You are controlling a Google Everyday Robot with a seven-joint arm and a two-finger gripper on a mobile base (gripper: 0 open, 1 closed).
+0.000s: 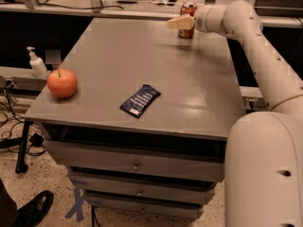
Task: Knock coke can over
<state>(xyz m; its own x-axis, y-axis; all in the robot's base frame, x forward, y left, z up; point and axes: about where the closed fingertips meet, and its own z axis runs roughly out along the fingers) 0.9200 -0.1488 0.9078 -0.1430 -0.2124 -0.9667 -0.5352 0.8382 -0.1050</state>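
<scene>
The coke can (188, 14) is a small red can with a silver top. It stands upright at the far edge of the grey table (142, 65), right of the middle. My gripper (178, 23) reaches in from the right on the white arm (246, 37). Its pale fingers point left and lie across the front of the can, hiding part of its lower half. I cannot tell whether they touch the can.
An orange-red apple (62, 82) sits at the table's left front corner. A flat dark blue snack packet (140, 100) lies near the front middle. A white pump bottle (36, 63) stands left of the table. Drawers are below. A shoe (33, 209) shows at bottom left.
</scene>
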